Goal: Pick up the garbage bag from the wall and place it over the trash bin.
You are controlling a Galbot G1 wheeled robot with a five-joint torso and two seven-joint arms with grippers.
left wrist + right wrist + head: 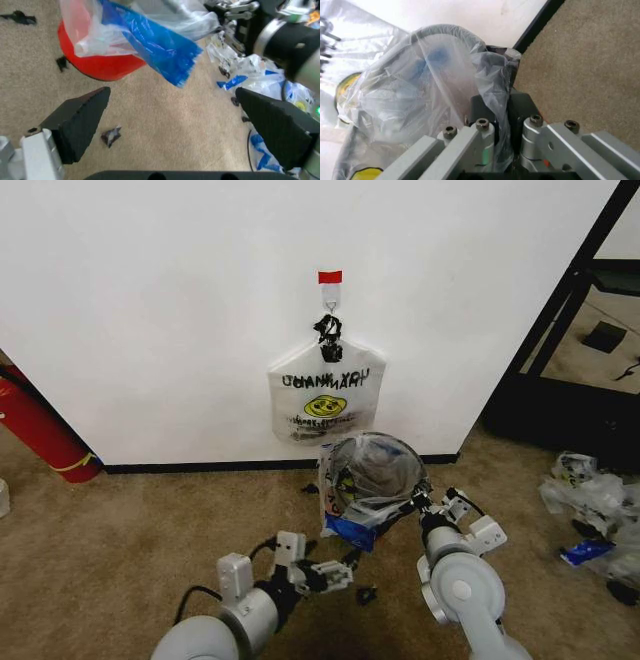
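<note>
Bag going over the bin
Right pincer (415, 502) pinches the garbage bag (362, 475) at the trash bin (102, 64) rim to spread it; left pincer (330, 573) waits, spread wide.

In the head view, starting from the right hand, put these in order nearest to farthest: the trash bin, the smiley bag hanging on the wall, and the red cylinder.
1. The trash bin, right beside the right hand, which pinches the garbage bag draped over it.
2. The hanging smiley bag, on the wall behind the bin.
3. The red cylinder, far off at the left edge.
</note>
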